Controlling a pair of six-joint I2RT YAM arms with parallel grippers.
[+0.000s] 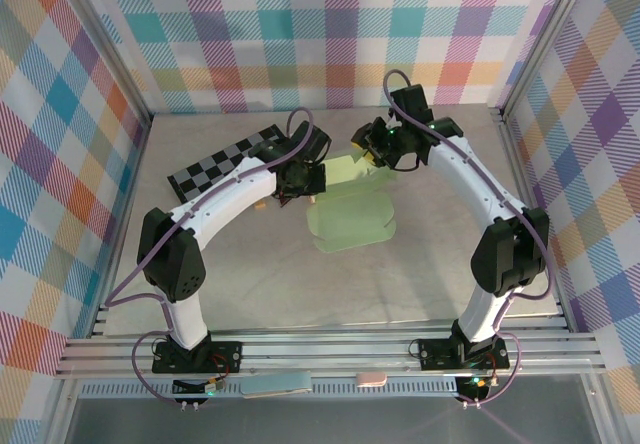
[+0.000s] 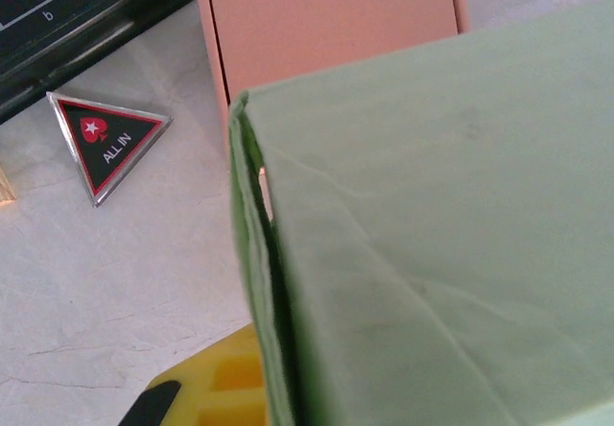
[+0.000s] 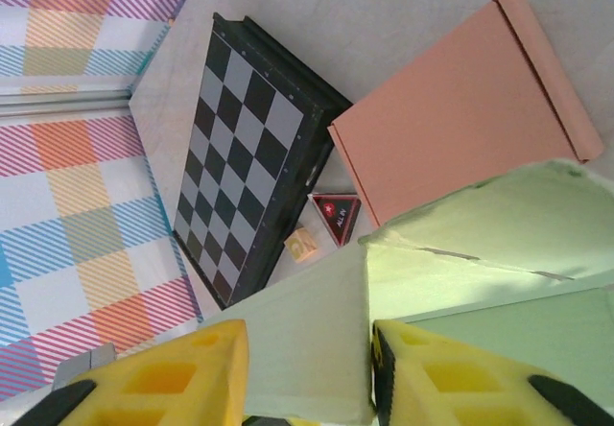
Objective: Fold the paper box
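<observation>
Green paper box [image 1: 350, 224], near-far (roughly)

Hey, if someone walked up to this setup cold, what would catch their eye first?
The pale green paper box in the middle of the table, with the left gripper and right gripper at its far end, one flap between the right one's yellow fingers. Next, the black-and-white checkerboard at the back left and a salmon-pink box lying flat beside it.

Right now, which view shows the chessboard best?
Right wrist: the chessboard appears almost whole, its squares clear. Top external shows it small, its right end hidden behind the left arm. Left wrist catches just a dark edge with the letters a and b.
</observation>
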